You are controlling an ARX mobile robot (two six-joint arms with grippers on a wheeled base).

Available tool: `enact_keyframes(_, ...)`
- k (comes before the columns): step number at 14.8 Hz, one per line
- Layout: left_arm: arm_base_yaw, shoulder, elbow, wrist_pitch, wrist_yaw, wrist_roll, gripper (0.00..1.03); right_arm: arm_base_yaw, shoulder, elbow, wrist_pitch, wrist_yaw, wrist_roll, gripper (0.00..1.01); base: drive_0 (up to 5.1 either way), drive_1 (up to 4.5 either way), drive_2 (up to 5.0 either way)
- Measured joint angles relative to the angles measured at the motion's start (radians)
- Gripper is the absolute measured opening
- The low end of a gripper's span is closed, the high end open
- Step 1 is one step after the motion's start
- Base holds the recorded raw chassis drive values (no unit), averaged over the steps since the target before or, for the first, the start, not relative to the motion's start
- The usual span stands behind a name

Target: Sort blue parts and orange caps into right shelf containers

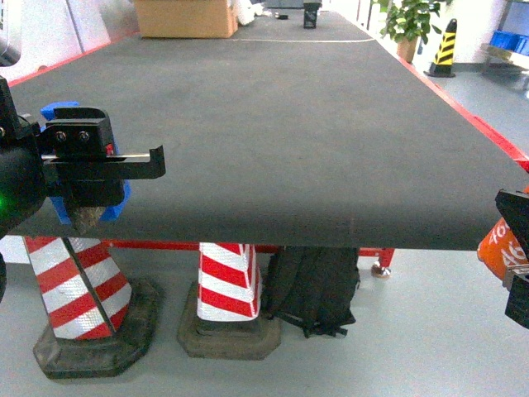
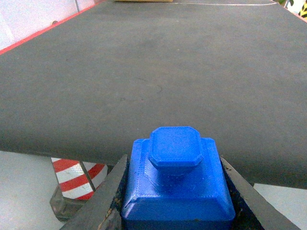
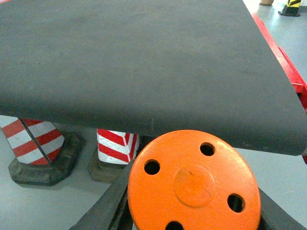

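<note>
One blue part (image 2: 178, 184) pinched in the left gripper (image 2: 177, 201), one orange cap (image 3: 194, 182) — seemingly (edge-cropped) — clamped in the right gripper (image 3: 192, 211).

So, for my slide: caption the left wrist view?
Left gripper clamps a blue part at the dark table's near edge.

An industrial hall or robotics test workshop is shown. The near ground is taken up by a large work table (image 1: 331, 132) covered in dark matting and edged in red. Red-and-white traffic cones (image 1: 78, 285) are set on the smooth grey floor beneath its near edge, beside a black backpack (image 1: 312, 288). At the far end, a cardboard box (image 1: 186, 16), a yellow-and-black cone (image 1: 445, 48) and a potted plant (image 1: 407, 23) can be seen.
</note>
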Motion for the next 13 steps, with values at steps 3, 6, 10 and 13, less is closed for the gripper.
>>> enact_keyframes(3, 0.0, 0.0, 0.0, -0.002, 0.0, 0.0, 0.4, 0.0, 0.0, 0.0, -0.002, 0.0, 0.0, 0.44, 4.7, -3.84, -0.8)
enact_keyframes(6, 0.0, 0.0, 0.0, -0.003, -0.001, 0.0, 0.4, 0.0, 0.0, 0.0, -0.002, 0.0, 0.0, 0.44, 4.7, -3.87, -0.7)
enact_keyframes(10, 0.0, 0.0, 0.0, 0.001, 0.0, 0.0, 0.4, 0.0, 0.0, 0.0, -0.002, 0.0, 0.0, 0.44, 4.7, -3.87, -0.6)
enact_keyframes(13, 0.0, 0.0, 0.0, -0.005, 0.0, 0.0, 0.4, 0.0, 0.0, 0.0, -0.003, 0.0, 0.0, 0.44, 4.6, -3.93, -0.5)
